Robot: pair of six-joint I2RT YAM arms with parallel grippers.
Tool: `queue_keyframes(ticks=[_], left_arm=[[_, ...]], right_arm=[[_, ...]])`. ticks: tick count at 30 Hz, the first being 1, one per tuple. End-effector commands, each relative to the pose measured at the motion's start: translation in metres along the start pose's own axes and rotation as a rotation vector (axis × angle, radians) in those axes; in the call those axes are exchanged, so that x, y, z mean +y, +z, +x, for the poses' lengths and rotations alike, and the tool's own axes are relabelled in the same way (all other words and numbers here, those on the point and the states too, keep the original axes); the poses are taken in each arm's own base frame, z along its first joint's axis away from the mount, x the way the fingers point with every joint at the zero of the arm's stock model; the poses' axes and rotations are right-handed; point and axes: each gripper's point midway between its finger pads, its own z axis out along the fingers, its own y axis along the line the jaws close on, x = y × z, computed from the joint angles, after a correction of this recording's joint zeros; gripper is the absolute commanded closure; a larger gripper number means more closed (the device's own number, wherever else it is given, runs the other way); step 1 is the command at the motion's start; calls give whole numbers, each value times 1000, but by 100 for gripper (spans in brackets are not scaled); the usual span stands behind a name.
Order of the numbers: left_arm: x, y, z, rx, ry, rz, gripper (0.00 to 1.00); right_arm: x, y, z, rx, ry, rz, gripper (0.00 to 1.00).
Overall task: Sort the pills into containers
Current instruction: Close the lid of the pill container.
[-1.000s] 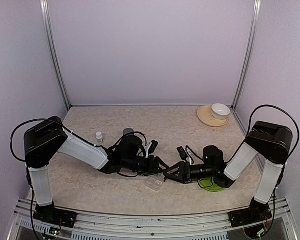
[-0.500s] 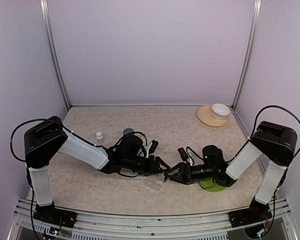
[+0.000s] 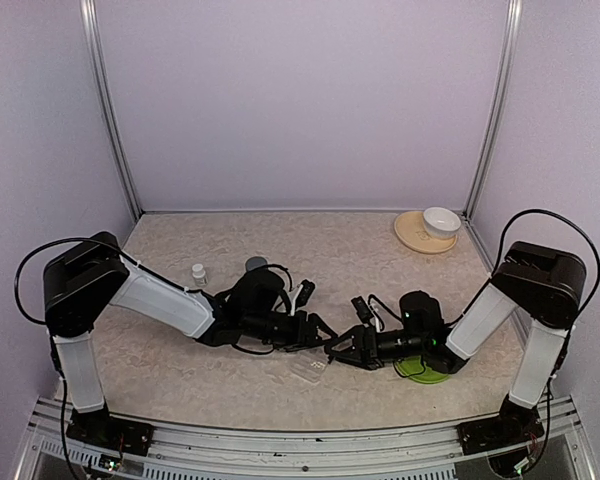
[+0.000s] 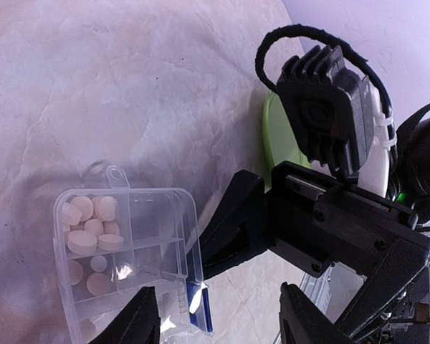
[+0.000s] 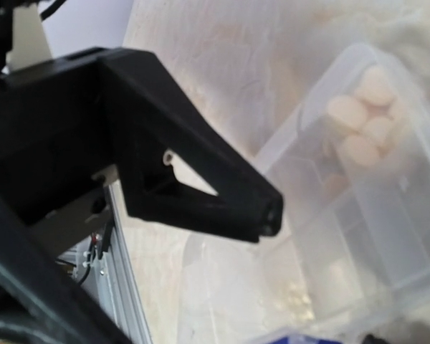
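My right gripper (image 3: 342,352) has crept slightly down, nearing the pill organiser (image 3: 308,368), so I judge I'm lining up to handle it. Both jaws hold nothing, with the right wide and the left gripper (image 3: 315,330) partway open. The clear organiser lies flat on the counter (image 3: 230,250) at the left gripper's 6 o'clock, with white pills (image 4: 93,222) in its end compartments.

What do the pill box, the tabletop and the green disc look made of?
The pill box: clear glossy plastic, probably; pills show through its walls. The tabletop: matte, beige, marble-veined; stone or printed laminate, cannot tell. The green disc: smooth lime surface, likely plastic.
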Motion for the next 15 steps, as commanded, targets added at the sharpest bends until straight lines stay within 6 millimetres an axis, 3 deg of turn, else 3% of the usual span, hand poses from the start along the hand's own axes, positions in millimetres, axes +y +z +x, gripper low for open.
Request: queue_keyframes(ticks=[1, 15], left_arm=[[-5, -6, 4, 17, 23, -18, 43], [-8, -5, 7, 25, 36, -28, 43]], right_arm=[[6, 8, -1, 2, -10, -26, 13], [21, 4, 0, -7, -11, -75, 12]])
